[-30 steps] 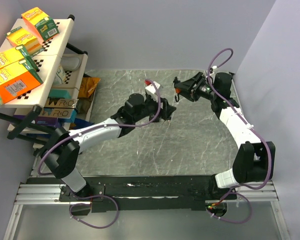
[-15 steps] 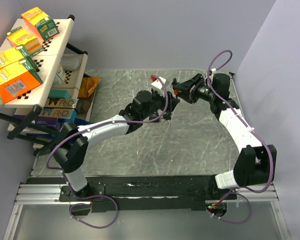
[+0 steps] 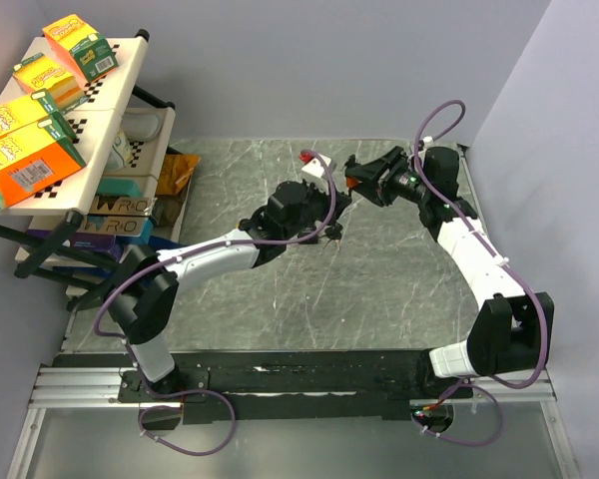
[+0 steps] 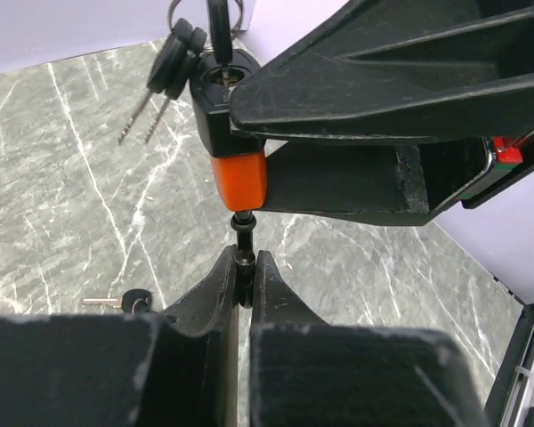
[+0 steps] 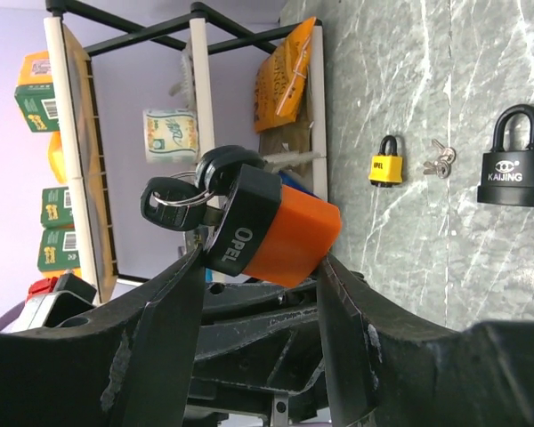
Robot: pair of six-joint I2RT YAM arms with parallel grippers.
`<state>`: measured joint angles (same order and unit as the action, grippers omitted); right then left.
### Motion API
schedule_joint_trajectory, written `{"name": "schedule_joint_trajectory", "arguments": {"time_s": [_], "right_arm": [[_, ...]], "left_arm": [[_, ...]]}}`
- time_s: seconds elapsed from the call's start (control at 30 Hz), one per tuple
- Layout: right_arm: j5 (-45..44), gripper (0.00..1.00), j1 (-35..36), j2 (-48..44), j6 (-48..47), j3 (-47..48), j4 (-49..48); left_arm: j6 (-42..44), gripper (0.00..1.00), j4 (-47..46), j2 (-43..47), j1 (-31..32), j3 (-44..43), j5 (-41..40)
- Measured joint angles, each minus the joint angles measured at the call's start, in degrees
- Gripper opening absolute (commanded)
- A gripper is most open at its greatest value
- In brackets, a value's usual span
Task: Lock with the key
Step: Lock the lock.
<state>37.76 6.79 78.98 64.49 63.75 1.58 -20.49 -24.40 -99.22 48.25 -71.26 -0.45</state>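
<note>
An orange and black padlock (image 5: 276,233) is held above the table, with my right gripper (image 5: 260,258) shut on its body. The key (image 4: 219,36) sits in the keyhole, and spare keys (image 4: 173,62) hang from its ring. In the left wrist view the lock's orange part (image 4: 238,178) points toward me and its thin dark shackle (image 4: 242,233) sticks out. My left gripper (image 4: 243,267) is shut on that shackle. Seen from the top camera, the two grippers meet at the padlock (image 3: 351,183) over the far middle of the table.
A small yellow padlock (image 5: 387,161), a loose set of keys (image 5: 439,160) and a black padlock (image 5: 514,162) lie on the marble table. Another key (image 4: 125,302) lies below my left gripper. A shelf rack (image 3: 70,130) with boxes stands at the left.
My left gripper moved right and forward to the padlock, then shut on the shackle. The right arm kept holding the padlock and shifted slightly left.
</note>
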Motion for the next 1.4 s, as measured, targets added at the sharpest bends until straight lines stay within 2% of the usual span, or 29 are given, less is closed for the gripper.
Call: {"name": "schedule_joint_trajectory", "arguments": {"time_s": [0.03, 0.07, 0.13, 0.23, 0.37, 0.47, 0.57, 0.63, 0.8, 0.93, 1.03, 1.2, 1.4], "right_arm": [[0.02, 0.69, -0.02, -0.07, -0.09, 0.00, 0.02], [0.07, 0.76, -0.07, -0.13, -0.24, 0.00, 0.17], [0.90, 0.88, -0.68, -0.24, -1.27, 0.00, 0.39], [3.93, 1.00, -2.56, -1.27, -4.70, 0.00, 1.53], [9.03, 1.00, -9.16, -4.44, -15.80, 0.90, 7.10], [13.05, 1.00, -14.75, -8.79, -30.21, 1.62, 12.07], [16.92, 1.00, -15.96, -13.44, -48.76, 2.69, 17.42], [20.31, 1.00, -15.63, -16.87, -62.60, 2.82, 20.79], [24.26, 1.00, -11.85, -22.64, -93.07, 3.08, 30.82], [22.69, 1.00, -4.74, -25.75, -110.25, 1.01, 33.66], [21.73, 1.00, -0.74, -27.17, -120.56, 0.42, 36.52], [20.15, 1.00, 4.09, -27.32, -138.22, 0.35, 43.58], [15.80, 0.98, 11.30, -27.50, -149.74, -3.13, 44.26]], "left_arm": [[0.07, 0.01, -0.02, 0.00, 0.00, 0.00, 0.13], [0.26, 0.01, -0.02, 0.00, 0.00, 0.00, 0.26], [1.31, 0.01, 0.52, 0.20, -0.26, 0.07, 1.31], [3.39, 0.01, 3.41, 1.36, -1.49, 1.22, 5.46], [4.96, 0.01, 10.49, 3.80, -6.60, 1.46, 16.06], [5.95, 0.01, 19.43, 4.57, -12.57, -2.10, 27.17], [7.56, 0.01, 29.92, 3.98, -16.11, -8.63, 35.36], [9.79, 0.01, 38.62, 2.03, -16.55, -16.22, 41.24], [19.78, 0.01, 62.77, -6.16, -15.32, -33.97, 53.68], [28.63, 0.01, 80.35, -12.22, -14.08, -40.35, 57.75], [32.96, 0.01, 90.14, -15.12, -13.44, -41.16, 58.42], [35.71, 0.01, 98.33, -17.05, -13.16, -41.20, 59.78], [35.85, 0.01, 100.61, -17.05, -13.16, -41.27, 63.78]]}}
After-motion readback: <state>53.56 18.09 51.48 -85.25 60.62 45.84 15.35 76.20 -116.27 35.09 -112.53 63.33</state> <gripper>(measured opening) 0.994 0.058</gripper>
